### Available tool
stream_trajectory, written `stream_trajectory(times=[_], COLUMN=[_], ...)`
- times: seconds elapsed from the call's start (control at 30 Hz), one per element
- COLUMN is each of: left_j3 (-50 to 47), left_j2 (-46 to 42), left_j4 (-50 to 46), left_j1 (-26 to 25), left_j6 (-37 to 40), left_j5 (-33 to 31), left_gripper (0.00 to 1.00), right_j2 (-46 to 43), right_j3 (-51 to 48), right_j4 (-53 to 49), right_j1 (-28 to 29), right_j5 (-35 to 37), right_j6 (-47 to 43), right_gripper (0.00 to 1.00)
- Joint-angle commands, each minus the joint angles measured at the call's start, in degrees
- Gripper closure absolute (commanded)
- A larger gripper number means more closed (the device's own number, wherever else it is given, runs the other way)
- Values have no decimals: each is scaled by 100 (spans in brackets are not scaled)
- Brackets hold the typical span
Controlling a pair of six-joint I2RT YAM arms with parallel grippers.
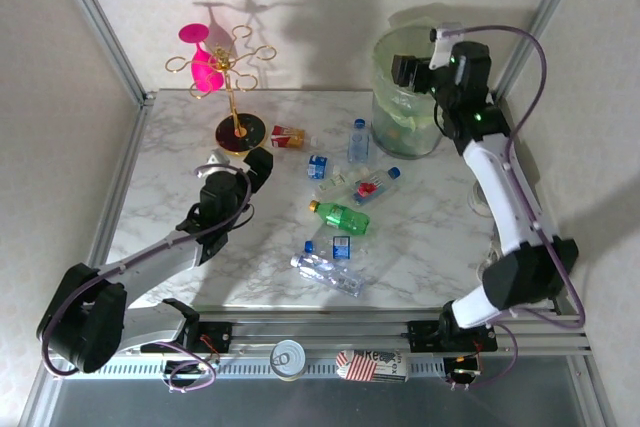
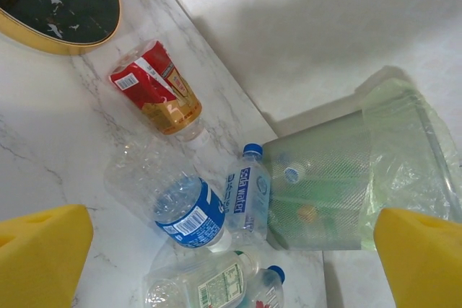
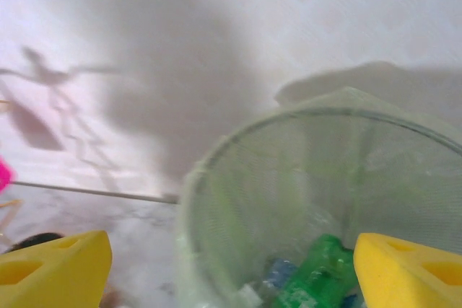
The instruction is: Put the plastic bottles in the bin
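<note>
The loose plastic bottles (image 1: 375, 185) are scattered mid-table on the marble table (image 1: 170, 167). A green bottle (image 1: 338, 217) lies flat, long axis roughly left-right, yellow cap pointing left. A crushed clear bottle (image 1: 328, 272) lies diagonally nearer the arms, and a red-label bottle (image 2: 155, 88) lies by the gold stand (image 1: 238, 97), neck toward the bin (image 1: 405, 97). One blue-capped bottle (image 1: 358, 141) lies flat just beside the bin at the back right. Inside it a second green bottle (image 3: 317, 272) shows, blurry and cut off at the bottom edge. The right gripper (image 3: 231, 272) hangs over the rim, fingers spread, nothing in them. The left gripper (image 2: 231, 257) sits low over the table, spread wide too, empty
</note>
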Motion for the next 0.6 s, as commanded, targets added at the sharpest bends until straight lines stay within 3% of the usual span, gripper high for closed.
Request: stream_trajectory(times=[0.0,0.2,0.3,0.57], left_j3=[180,285,345,334], left_j2=[89,210,192,90], left_j4=[-93,-119,-200,-294], left_j1=[-61,-135,-190,-228], left_j6=[94,13,17,-162], left_j5=[45,128,103,-200], left_gripper=[0,0,0,0], right_j2=[-696,-1644,-1847,-1843], right_j3=[-792,-2389,-2914,-4701], right_j4=[665,1300,1230,2371], right_j1=[192,916,1550,3142], right_j5=[-903,-1943,-1919,-1843], right_j6=[276,524,417,1249], right_gripper=[11,9,2,1])
